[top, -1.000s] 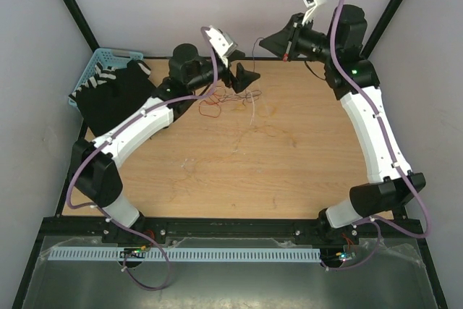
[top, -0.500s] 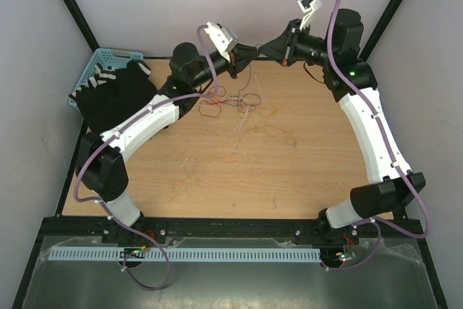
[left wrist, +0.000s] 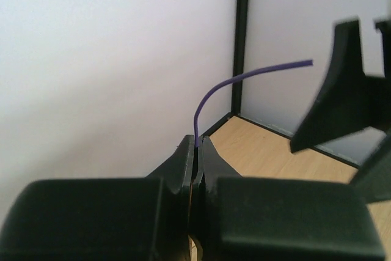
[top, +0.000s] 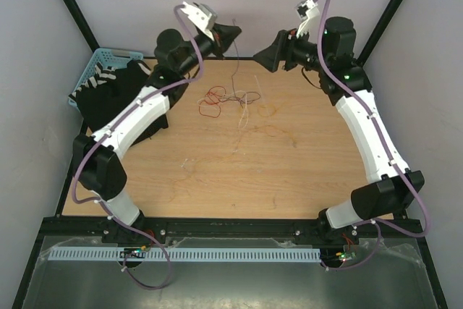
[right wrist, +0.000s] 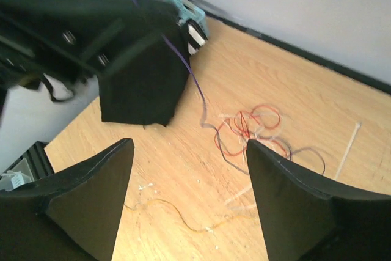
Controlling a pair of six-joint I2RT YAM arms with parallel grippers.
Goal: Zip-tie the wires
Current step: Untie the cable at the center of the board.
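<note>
Thin, curly red, dark and pale wires (top: 228, 98) tangle on the table (top: 304, 164). The left gripper (left wrist: 197, 142) pinches a purple strand (left wrist: 244, 76), and the right gripper (right wrist: 188, 148) stands spread.

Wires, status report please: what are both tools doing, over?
Left tool shut on purple strand, high above table. Right tool open, empty. Wires tangled on table, untied; white zip tie beside them. Nothing in the way.
</note>
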